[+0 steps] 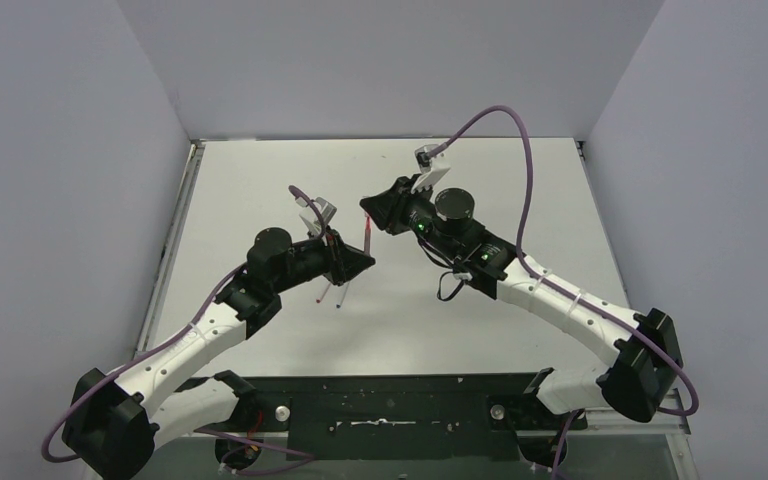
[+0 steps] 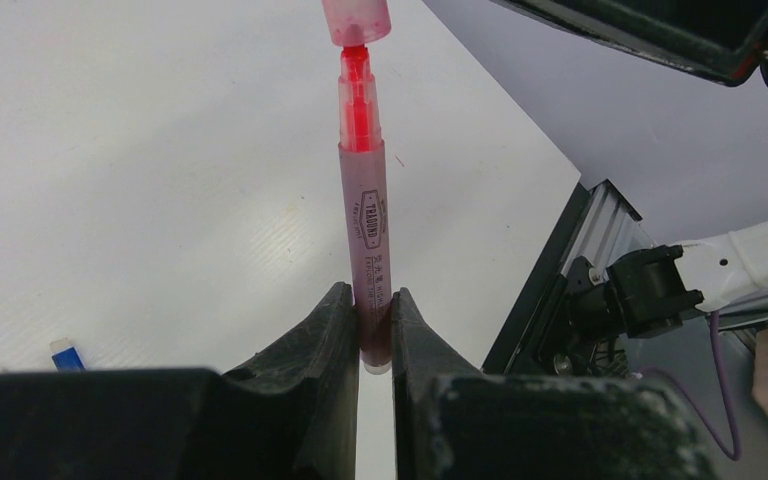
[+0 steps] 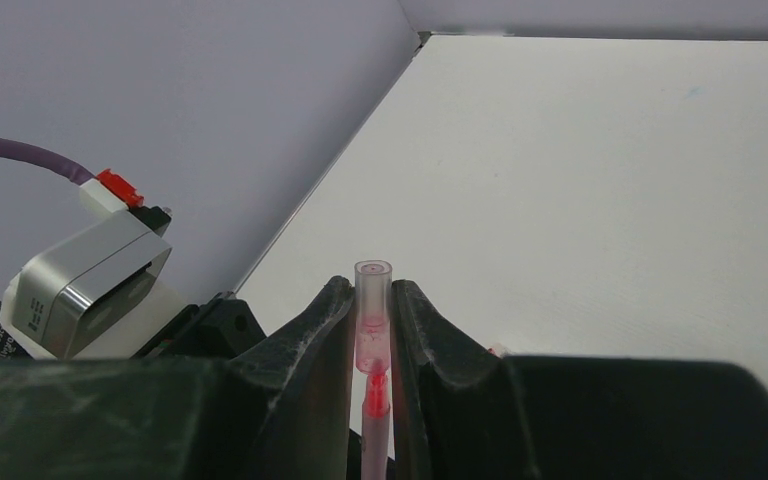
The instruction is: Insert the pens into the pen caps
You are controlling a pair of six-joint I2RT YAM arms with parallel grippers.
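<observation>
1. Pale pink cap (image 3: 372, 310): a translucent plastic tube, pinched between the narrow jaws of the right gripper (image 3: 372, 288). In the right wrist view its mouth faces 6 o'clock.
2. Contents: the red tip of the pinkish-red pen (image 2: 370, 230) meets that mouth. Whether it has entered cannot be told.
3. That pen has a round, translucent barrel with a printed label. The left gripper (image 2: 372, 300) clamps it at the rear end. In the left wrist view its long axis runs 6 to 12 o'clock, tip at 12.
4. Two whitish pens (image 1: 340, 296) lie side by side on the matte white table (image 1: 260, 180), at 6 o'clock of the left gripper.
5. Blue end of one of these pens: lies on the table, at 8 o'clock in the left wrist view.
</observation>
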